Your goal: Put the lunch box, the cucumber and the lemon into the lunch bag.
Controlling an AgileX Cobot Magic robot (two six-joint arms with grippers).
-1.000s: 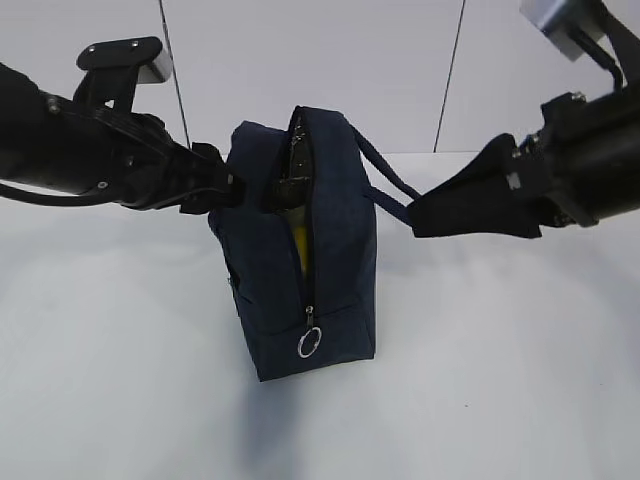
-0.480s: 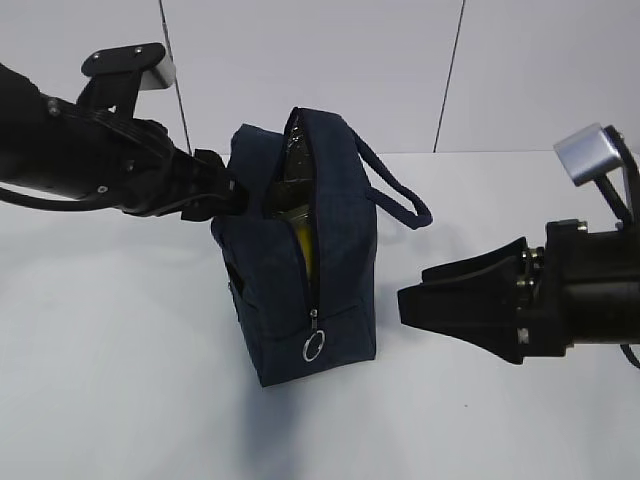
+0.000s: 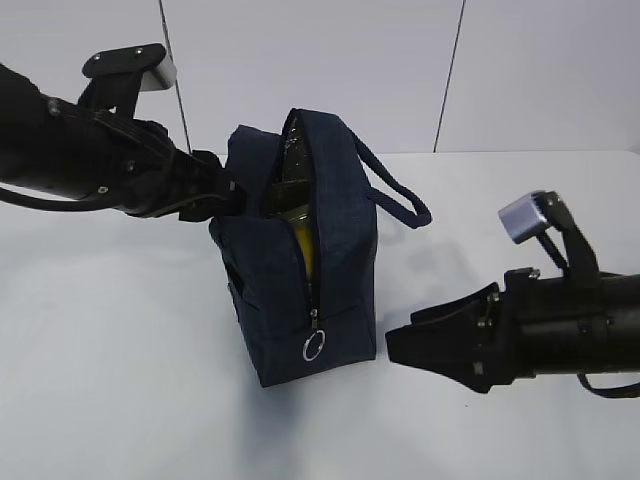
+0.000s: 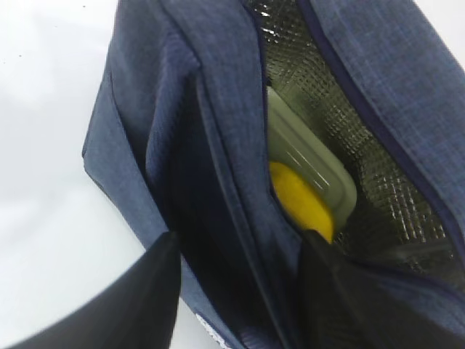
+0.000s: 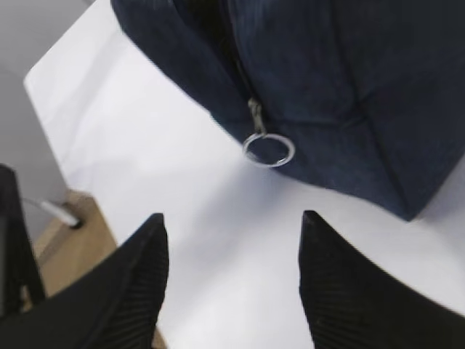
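The navy lunch bag (image 3: 340, 250) stands upright mid-table with its zipper undone; its ring pull (image 3: 314, 346) hangs low on the front. Through the opening the yellow lemon (image 4: 301, 203) rests against the pale green lid of the lunch box (image 4: 305, 142), against the silver lining. The cucumber is hidden. My left gripper (image 3: 222, 192) straddles the bag's upper left wall, open, one finger (image 4: 145, 291) outside and the other inside. My right gripper (image 3: 400, 340) lies low over the table, right of the bag's bottom corner, open and empty, with the ring pull (image 5: 269, 149) ahead of it.
One loop handle (image 3: 400, 200) droops off the bag's right side, above my right arm. The white table (image 3: 120, 380) spreads around the bag, and its edge with brown floor (image 5: 69, 225) beyond shows in the right wrist view. Pale wall panels stand behind.
My right arm has dropped from beside the handle down to the table by the bag's lower right corner. The left gripper stayed at the bag's wall, its jaws slightly narrower.
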